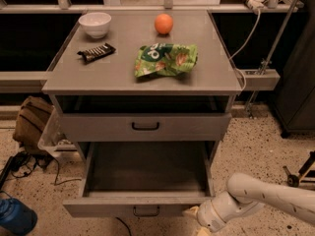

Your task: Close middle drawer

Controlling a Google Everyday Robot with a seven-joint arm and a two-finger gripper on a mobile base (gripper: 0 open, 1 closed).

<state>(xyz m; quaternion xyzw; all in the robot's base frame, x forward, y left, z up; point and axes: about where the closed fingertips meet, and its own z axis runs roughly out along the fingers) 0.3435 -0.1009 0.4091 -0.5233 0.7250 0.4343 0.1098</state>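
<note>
1. Shows the middle drawer [118,206] standing far out of the grey table [123,75], with its deep plain tray open to view from above and its short front panel close to the bottom edge of the view.
2. Shows a small black bar handle [146,211] at the centre of that front panel.
3. Finds the tool [192,213] low on the right, at the right end of the middle drawer's front panel. Cannot tell whether it touches the panel or sits just beside it.
4. Cannot tell how far the tool is open, but finds it with hold of nothing.
5. Follows the white arm [266,195] from the tool up and across to the right edge of the view, over the speckled floor.
6. Places the upper drawer [98,127] directly above the middle drawer, with a taller front and a larger black handle [145,126]. Leaves a dark gap between its front and the table top.
7. Sets four things on the table top:
   - a white bowl [95,23] at the back left
   - an orange [164,23] at the back centre
   - a dark-wrapped snack bar [96,52] left of centre
   - a green snack bag [166,59] right of centre, near the front edge
8. Shows a brown bag [32,119] on the floor to the left of the table, and a blue object [15,218] in the bottom left corner.
</note>
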